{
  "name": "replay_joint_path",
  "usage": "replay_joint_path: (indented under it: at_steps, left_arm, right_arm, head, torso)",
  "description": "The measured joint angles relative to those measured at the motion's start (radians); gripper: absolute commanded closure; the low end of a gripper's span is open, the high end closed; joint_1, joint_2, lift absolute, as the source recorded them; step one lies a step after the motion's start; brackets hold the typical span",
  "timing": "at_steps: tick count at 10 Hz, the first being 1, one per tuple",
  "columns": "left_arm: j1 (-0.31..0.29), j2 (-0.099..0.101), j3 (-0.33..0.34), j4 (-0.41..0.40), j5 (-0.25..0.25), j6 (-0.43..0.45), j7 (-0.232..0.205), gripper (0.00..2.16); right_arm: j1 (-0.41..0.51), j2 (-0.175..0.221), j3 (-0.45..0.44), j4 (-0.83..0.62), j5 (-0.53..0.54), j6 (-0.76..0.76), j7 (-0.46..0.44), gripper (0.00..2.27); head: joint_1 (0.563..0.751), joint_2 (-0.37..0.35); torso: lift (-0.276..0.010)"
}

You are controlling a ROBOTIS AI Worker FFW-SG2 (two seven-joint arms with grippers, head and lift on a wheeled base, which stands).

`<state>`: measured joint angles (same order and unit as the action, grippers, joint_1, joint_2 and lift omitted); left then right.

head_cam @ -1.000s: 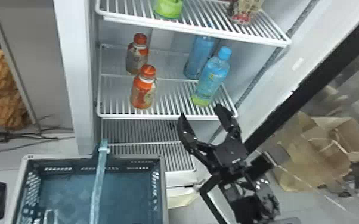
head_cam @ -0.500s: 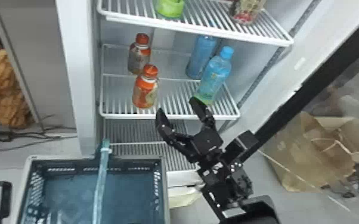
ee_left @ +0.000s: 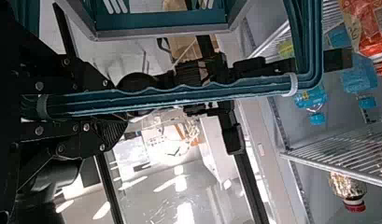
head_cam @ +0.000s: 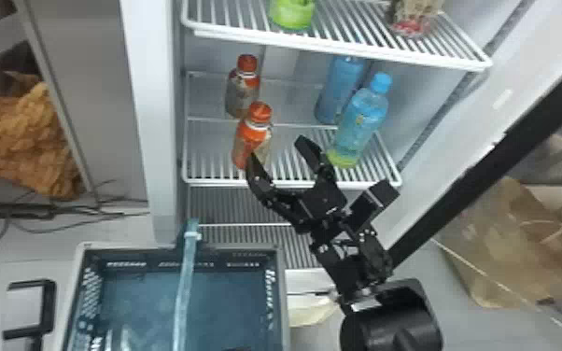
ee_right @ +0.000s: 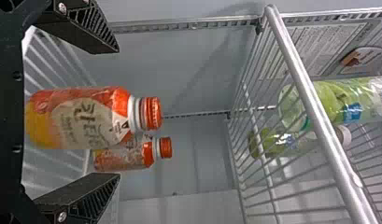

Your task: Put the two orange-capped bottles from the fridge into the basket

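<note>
While holding the right gripper [head_cam: 276, 148] with fingers spread at the front orange-capped bottle [head_cam: 244, 143], ahead of the rear orange-capped bottle [head_cam: 242, 95] on the fridge shelf [head_cam: 214, 181], apparently pinches the basket handle [ee_left: 179, 97] in the left gripper [ee_left: 115, 108].

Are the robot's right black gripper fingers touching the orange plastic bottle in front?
Apart. In the right wrist view, gaps show between the bottle and both fingers, one on each side.

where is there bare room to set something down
Bare: the basket's visible floor, right of its handle; the middle shelf between orange-capped bottles and blue bottles, farther back. Crowded: that gap's front, under the right gripper, and the shelf's right side.
</note>
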<state>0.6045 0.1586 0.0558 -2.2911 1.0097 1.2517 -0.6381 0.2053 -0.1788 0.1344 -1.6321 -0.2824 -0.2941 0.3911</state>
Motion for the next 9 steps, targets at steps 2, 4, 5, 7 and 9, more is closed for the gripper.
replay_joint_path:
  at_steps: [2,4,5,7,9]
  left_arm:
    - [0.003,-0.001,0.001,0.0,0.001,-0.003,0.0,1.2]
    - [0.004,-0.001,0.002,0.0,0.001,-0.005,0.0,1.2]
    - [0.004,-0.001,0.001,0.0,0.001,-0.005,0.0,1.2]
    - [0.002,0.001,-0.002,0.002,0.001,-0.005,0.0,1.2]
    - [0.004,0.001,-0.002,0.002,0.003,-0.005,0.0,1.2]
  right_arm:
    - [-0.032,-0.001,0.019,0.028,0.002,-0.004,-0.008,0.09]
    - [-0.066,-0.001,0.034,0.059,0.014,-0.006,-0.026,0.09]
    - [-0.092,-0.001,0.046,0.081,0.018,-0.007,-0.033,0.09]
    - [-0.132,-0.002,0.069,0.116,0.015,-0.01,-0.044,0.09]
    - [-0.162,-0.002,0.086,0.149,0.02,-0.01,-0.053,0.09]
  head:
    - [0.695,-0.229]
    - [0.695,-0.218]
    - [0.695,-0.21]
    - [0.695,-0.199]
    - [0.695,-0.188]
  torso:
    - [-0.235]
    - [-0.235]
    - [-0.235]
    - [-0.235]
    - [-0.235]
